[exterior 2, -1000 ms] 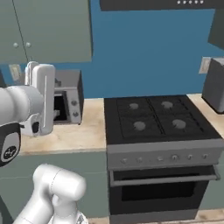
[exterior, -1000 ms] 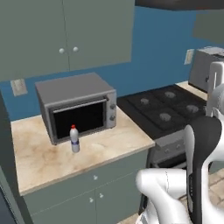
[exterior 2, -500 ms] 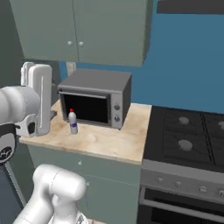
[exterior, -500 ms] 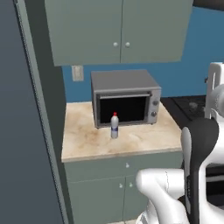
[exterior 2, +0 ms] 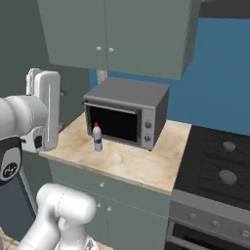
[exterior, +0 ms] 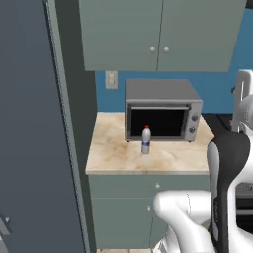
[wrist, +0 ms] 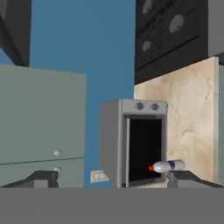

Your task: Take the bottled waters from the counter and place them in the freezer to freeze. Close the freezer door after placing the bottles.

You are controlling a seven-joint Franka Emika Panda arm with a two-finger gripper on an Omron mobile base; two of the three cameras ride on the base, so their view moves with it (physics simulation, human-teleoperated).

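Freezer door (exterior: 29,148) far left, dark grey. Counter (exterior: 118,158) next: red-cap bottle (exterior: 146,140) upright on it, just in front of the toaster oven (exterior: 163,111), whose interior looks dark. Gripper (wrist: 111,180) jaws wide open, holding nothing, well apart from the bottle.

A grey boxy oven (exterior: 163,111) with a dark glass door and two round knobs down its right side sits against the blue wall (exterior 2: 219,83). Above it hang grey-green wall cabinets (exterior: 158,32) with small round knobs (two, close together where the doors meet). A pale outlet plate (exterior: 111,79) is fixed to the wall just left of the oven. To the right lies a black stovetop (exterior 2: 219,163) with what look like round burners, and below it an oven front (exterior 2: 205,227) with a row of dials.
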